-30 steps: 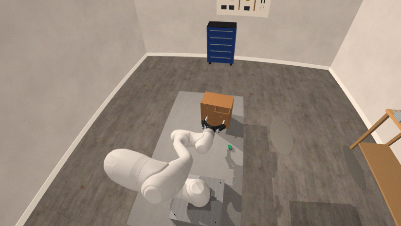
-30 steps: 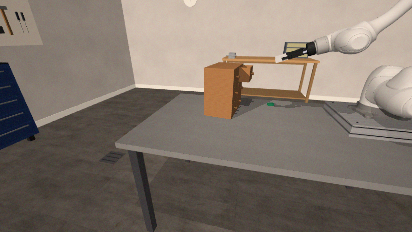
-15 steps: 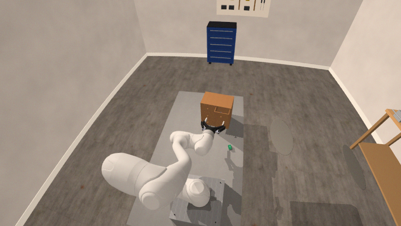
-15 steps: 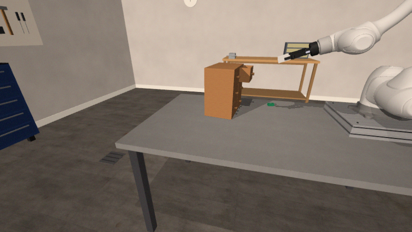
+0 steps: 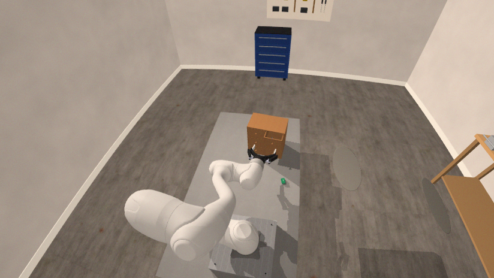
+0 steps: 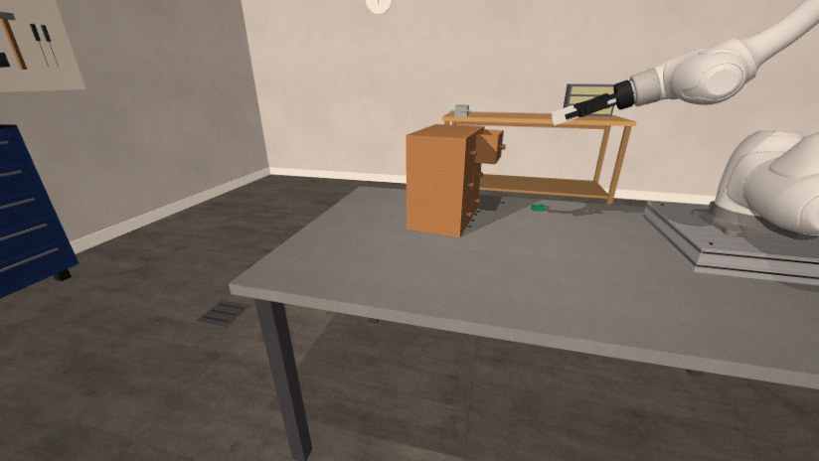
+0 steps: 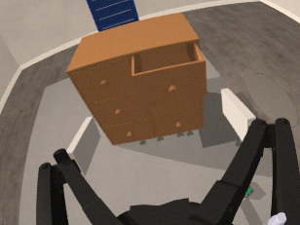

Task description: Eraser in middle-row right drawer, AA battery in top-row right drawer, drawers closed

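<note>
Fingers of the hand (image 5: 263, 154) are spread wide, and nothing is held between them. The hand is seen in the air, in front of the small chest (image 5: 267, 132) and near its top. The top right drawer (image 7: 167, 60) is pulled out, but its inside is hard to make out. A small green thing (image 5: 283, 181) lies on the counter (image 6: 515, 274), well apart from the hand; what it is cannot be told.

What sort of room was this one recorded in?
Most likely a small workshop: a blue tool cabinet stands against the far wall under a board of hung tools, and a wooden workbench stands beside the grey table bearing the arm.
</note>
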Controlling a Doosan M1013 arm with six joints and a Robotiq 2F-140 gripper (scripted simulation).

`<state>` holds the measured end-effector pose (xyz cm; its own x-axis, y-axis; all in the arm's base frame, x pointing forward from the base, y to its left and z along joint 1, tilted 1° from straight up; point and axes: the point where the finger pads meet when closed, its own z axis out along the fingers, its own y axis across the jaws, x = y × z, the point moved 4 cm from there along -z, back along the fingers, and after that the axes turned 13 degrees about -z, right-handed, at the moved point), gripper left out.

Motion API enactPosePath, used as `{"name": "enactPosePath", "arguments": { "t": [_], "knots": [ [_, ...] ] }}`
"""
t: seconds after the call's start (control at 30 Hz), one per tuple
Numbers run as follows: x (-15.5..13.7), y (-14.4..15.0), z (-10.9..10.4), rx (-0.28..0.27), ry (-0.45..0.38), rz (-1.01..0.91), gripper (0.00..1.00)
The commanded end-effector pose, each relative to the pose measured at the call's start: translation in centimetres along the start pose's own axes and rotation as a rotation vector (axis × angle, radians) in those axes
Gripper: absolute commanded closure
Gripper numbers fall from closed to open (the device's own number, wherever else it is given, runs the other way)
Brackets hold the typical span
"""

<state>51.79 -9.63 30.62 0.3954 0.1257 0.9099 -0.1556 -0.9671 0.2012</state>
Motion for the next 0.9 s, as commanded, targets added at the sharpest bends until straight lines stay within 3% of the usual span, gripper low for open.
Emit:
{"name": "enactPosePath", "arguments": {
  "t": [0.0, 0.43, 0.87],
  "knots": [
    [0.2, 0.04, -0.03, 0.008, -0.029, 0.0, 0.0],
    [0.81, 0.22, -0.12, 0.026, -0.116, 0.0, 0.0],
    [0.75, 0.85, -0.14, 0.009, -0.14, -0.002, 0.0]
  ]
}}
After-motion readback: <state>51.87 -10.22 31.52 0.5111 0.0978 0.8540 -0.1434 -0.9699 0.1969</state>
